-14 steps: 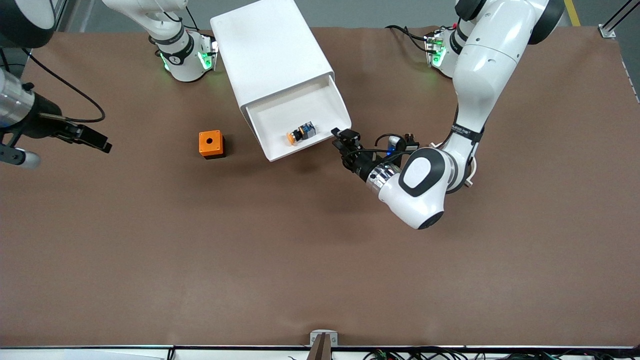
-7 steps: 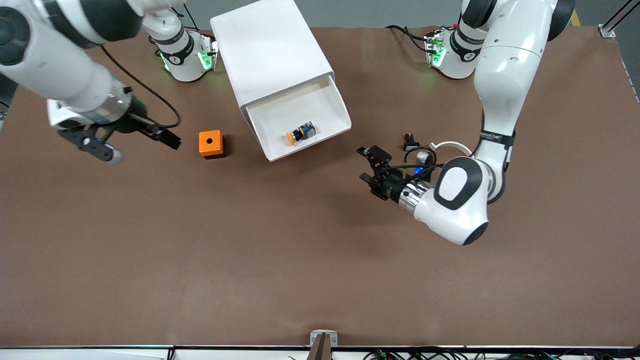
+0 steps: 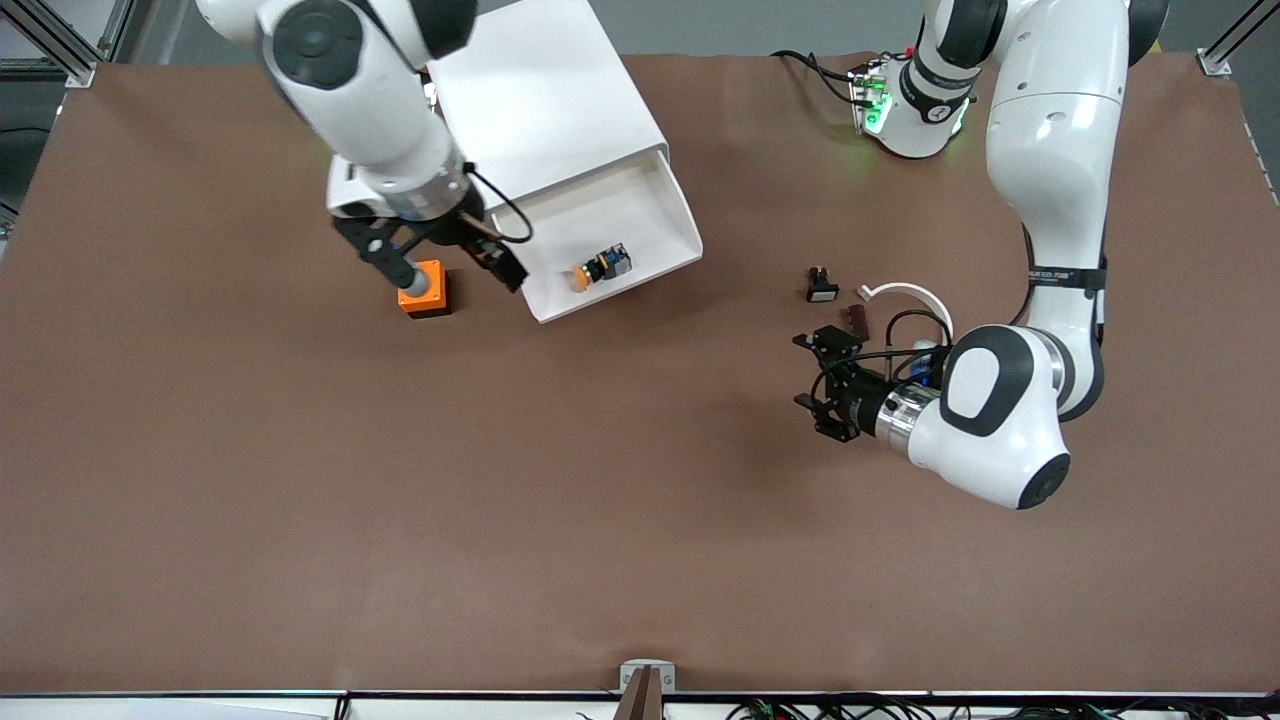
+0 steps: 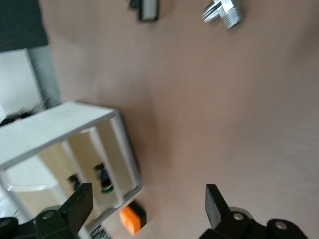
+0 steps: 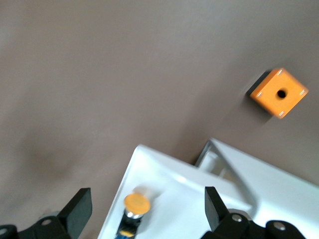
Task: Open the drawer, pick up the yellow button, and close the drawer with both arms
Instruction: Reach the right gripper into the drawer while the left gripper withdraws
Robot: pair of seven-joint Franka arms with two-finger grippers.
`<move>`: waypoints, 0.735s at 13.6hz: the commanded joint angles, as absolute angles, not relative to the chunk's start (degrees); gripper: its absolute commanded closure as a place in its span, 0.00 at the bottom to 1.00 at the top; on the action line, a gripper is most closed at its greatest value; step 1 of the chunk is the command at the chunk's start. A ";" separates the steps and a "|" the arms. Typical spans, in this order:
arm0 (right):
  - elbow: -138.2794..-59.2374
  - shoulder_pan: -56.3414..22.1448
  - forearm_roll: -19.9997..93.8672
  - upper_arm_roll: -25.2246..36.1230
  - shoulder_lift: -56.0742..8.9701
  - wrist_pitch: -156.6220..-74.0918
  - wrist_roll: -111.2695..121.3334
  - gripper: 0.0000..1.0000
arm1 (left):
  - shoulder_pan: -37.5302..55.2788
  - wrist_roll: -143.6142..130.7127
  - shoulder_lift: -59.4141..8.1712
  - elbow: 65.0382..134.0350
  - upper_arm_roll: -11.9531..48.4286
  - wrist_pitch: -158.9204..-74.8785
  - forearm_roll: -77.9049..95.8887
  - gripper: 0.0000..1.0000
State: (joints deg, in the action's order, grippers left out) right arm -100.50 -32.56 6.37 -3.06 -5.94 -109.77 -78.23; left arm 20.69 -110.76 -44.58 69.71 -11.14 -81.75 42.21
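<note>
The drawer [image 3: 560, 225] stands pulled out of the white cabinet [image 3: 530, 90]. The button [image 3: 597, 268], with its orange cap, lies in the drawer near the front lip. My right gripper [image 3: 455, 272] is open above the drawer's corner that is beside the orange cube [image 3: 425, 290]. In the right wrist view the button [image 5: 136, 203] lies between the open fingers of the right gripper [image 5: 147, 214], well below them, on the drawer's floor [image 5: 164, 189]. My left gripper [image 3: 810, 372] is open and empty over bare table, apart from the drawer. The left wrist view shows the left gripper [image 4: 149, 206] open.
The orange cube with a hole [image 5: 278, 92] sits on the table beside the drawer. A small black switch [image 3: 820, 285], a brown piece [image 3: 858, 318] and a curved white piece [image 3: 910, 293] lie near the left arm. The left wrist view shows the cabinet [image 4: 60, 124] and a metal fitting [image 4: 223, 12].
The right arm has swung in from the right arm's end of the table to the drawer's corner. The left gripper has drawn back from the drawer's front lip to over bare table.
</note>
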 commanded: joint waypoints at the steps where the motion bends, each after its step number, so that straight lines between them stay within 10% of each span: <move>1: -102.29 -36.38 7.21 -2.37 -7.20 -113.63 -85.06 0.00 | 21.71 -108.72 -42.46 68.82 -11.78 -86.99 36.57 0.01; 10: -105.47 -44.21 7.12 -2.29 -12.74 -123.48 -96.67 0.01 | 22.50 -101.53 -40.70 68.91 -11.69 -89.64 28.92 0.01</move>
State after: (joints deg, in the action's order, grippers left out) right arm -105.24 -43.16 6.38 -2.99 -12.18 -122.35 -95.16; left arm 21.21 -103.40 -42.77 68.31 -11.16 -88.91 30.59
